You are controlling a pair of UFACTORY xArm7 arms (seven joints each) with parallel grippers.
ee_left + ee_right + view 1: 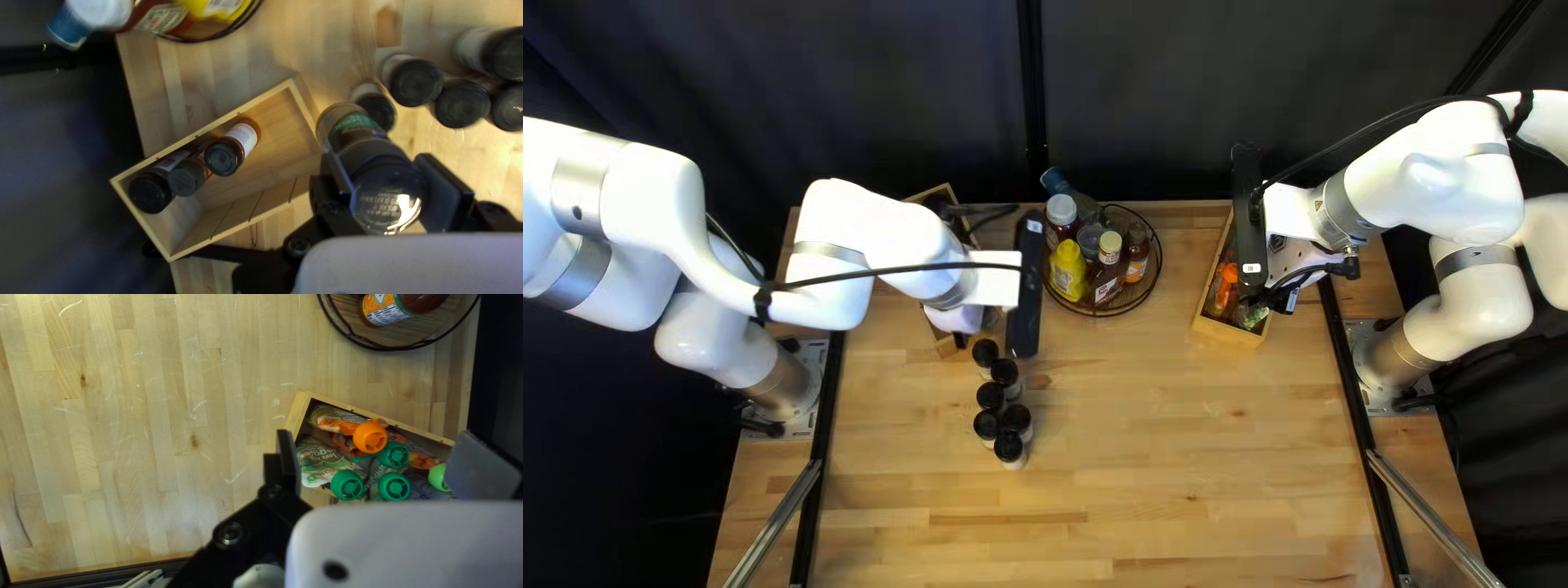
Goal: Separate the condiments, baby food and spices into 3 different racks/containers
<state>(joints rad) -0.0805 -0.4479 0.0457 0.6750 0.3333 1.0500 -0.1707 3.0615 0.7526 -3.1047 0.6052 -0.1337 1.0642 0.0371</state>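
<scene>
Left gripper (378, 163) clamps spice jar (357, 128) — low swing may clip wooden box (143, 222), knocking jar loose. Right gripper (375, 436) open.

Top view: the bench (1176, 468) is bright, the curtain (1198, 87) is v. dark. L wrist view is a bit blurry, w/ strong glare on the jar (389, 190).

The bench (1176, 436) is smooth wood (faintly scratched); the spice box (261, 215), matt pale wood; the basket (381, 347), dark wire.
</scene>
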